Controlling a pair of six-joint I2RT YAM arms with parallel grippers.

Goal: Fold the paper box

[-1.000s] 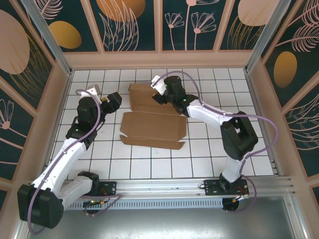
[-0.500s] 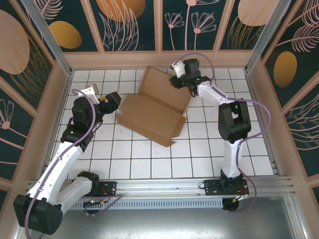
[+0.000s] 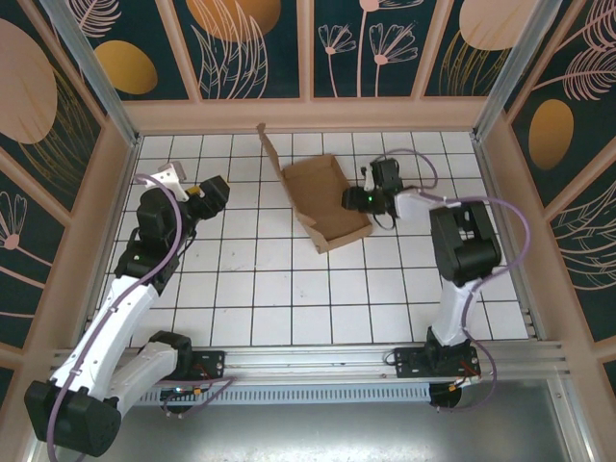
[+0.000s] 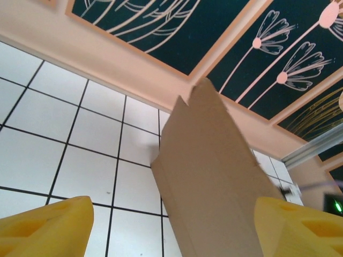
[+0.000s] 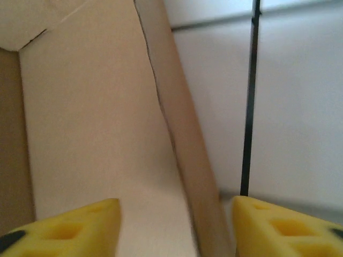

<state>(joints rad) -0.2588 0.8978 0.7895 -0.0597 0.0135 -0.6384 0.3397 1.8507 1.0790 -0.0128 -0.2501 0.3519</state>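
The paper box [image 3: 322, 200] is plain brown cardboard lying slantwise on the white tiles at the back middle, with one long flap [image 3: 269, 151] standing up at its far left. In the left wrist view that flap [image 4: 214, 166] rises ahead, between the yellow fingers [image 4: 45, 227] and beyond them. My left gripper [image 3: 216, 191] is open, left of the box and apart from it. My right gripper [image 3: 358, 200] is at the box's right edge. In the right wrist view its yellow fingers [image 5: 72, 227] stand apart astride a thin cardboard wall [image 5: 185, 160], with gaps on both sides.
Patterned wall panels [image 3: 308, 58] close the back and both sides of the tiled floor [image 3: 289, 289]. A metal rail [image 3: 385, 361] runs along the near edge, where both arm bases are bolted. The right arm's purple cable [image 3: 520, 241] loops out to the right.
The box lay nearly flat a second ago; it was lifted and swung toward the back right, and now lies turned with one flap upright. The right gripper moved to the box's right edge. The left arm barely moved.
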